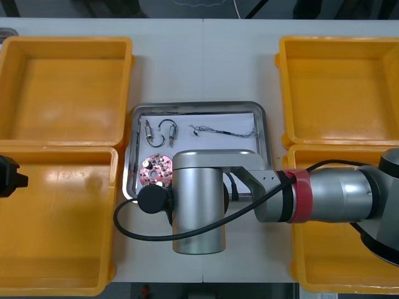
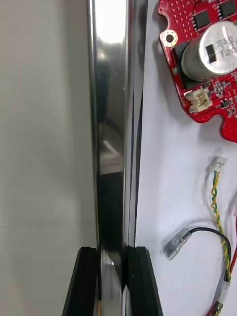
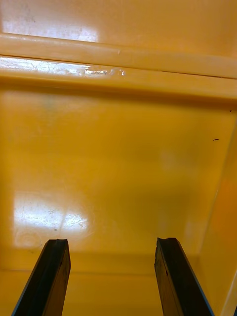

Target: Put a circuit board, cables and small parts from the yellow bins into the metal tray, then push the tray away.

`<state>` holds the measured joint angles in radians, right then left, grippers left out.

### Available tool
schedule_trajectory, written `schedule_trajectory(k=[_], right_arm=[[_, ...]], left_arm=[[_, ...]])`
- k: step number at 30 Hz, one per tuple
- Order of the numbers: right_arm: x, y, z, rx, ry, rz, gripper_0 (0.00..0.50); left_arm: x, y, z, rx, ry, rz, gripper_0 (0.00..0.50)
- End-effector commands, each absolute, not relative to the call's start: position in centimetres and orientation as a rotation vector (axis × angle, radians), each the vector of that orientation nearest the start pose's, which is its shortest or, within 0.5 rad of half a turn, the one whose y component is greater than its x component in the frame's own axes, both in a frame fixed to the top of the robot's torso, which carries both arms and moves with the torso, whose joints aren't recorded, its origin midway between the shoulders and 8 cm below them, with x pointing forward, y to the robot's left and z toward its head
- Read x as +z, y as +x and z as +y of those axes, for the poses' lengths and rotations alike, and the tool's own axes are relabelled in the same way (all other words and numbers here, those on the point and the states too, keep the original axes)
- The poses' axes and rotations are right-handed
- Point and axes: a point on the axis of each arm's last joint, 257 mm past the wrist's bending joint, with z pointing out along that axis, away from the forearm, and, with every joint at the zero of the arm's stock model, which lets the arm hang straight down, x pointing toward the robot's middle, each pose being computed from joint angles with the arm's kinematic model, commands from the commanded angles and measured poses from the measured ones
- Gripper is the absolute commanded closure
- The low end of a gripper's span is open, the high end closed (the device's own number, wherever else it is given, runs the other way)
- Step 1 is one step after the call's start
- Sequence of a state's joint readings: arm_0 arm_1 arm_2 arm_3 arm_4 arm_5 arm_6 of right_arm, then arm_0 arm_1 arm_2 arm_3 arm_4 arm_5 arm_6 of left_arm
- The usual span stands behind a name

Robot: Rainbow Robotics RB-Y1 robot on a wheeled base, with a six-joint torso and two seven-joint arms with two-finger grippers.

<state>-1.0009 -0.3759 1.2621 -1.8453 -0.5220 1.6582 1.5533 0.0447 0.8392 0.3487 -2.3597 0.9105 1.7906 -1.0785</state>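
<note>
Now right gripper (image 2: 112,259) clamped narrow on near rim of metal tray (image 2: 111,123), rim pinched between black fingers. Inside tray, on white lining: round red circuit board (image 2: 205,64) farther along rim, cables (image 2: 216,197) nearer fingers. Left gripper (image 3: 111,252) spread wide above near left yellow bin (image 3: 118,163), holding nothing.

A pale desk (image 1: 240,68), a thin seam (image 1: 204,62) down its middle. Beyond its far edge the room (image 1: 112,7) lies dark.

The right arm (image 1: 336,193) reaches inward, right gripper (image 2: 112,252) clamped; the left gripper (image 3: 111,242) hangs spread wide.
</note>
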Motion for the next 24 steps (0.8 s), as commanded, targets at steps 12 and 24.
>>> schedule_trajectory(k=[12,24], right_arm=[[-22.4,43.9,2.9,-0.624,-1.812,1.897,0.5],[-20.9,47.1,5.0,-0.633,-1.788,1.857,0.5]], left_arm=[[-14.9,34.8,37.1,0.049,-0.029,2.579,0.0],[-14.9,34.8,37.1,0.049,-0.029,2.579,0.0]])
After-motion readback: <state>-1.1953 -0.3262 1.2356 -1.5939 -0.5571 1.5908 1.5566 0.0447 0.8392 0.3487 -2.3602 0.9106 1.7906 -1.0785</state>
